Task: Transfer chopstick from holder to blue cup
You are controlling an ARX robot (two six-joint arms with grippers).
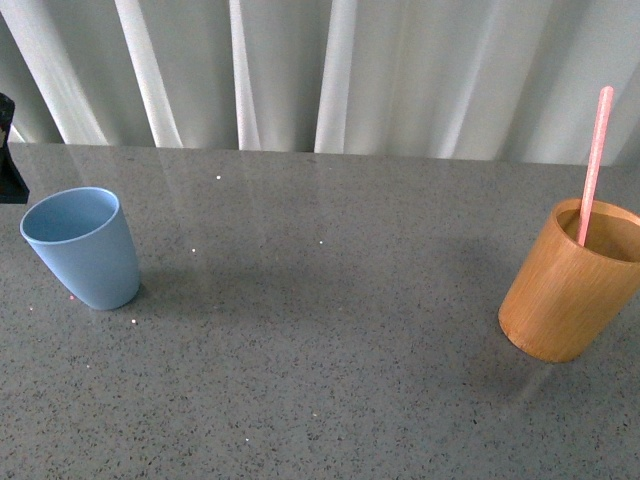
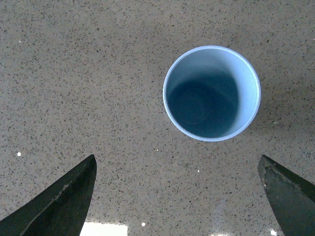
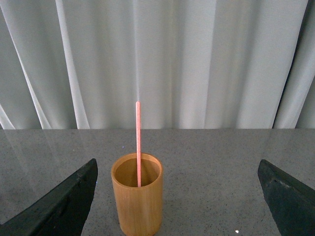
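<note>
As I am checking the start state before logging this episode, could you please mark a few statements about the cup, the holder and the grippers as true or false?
1. The slim pink chopstick stands in the brown wooden cylindrical holder. True.
2. The light blue cup has nothing inside. True.
3. The cup lies on its side. False: it stands upright on the grey speckled table.
4. The right gripper has its fingers clamped on the chopstick. False: it is open and clear of the chopstick.
5. The left gripper is open and holds nothing. True.
</note>
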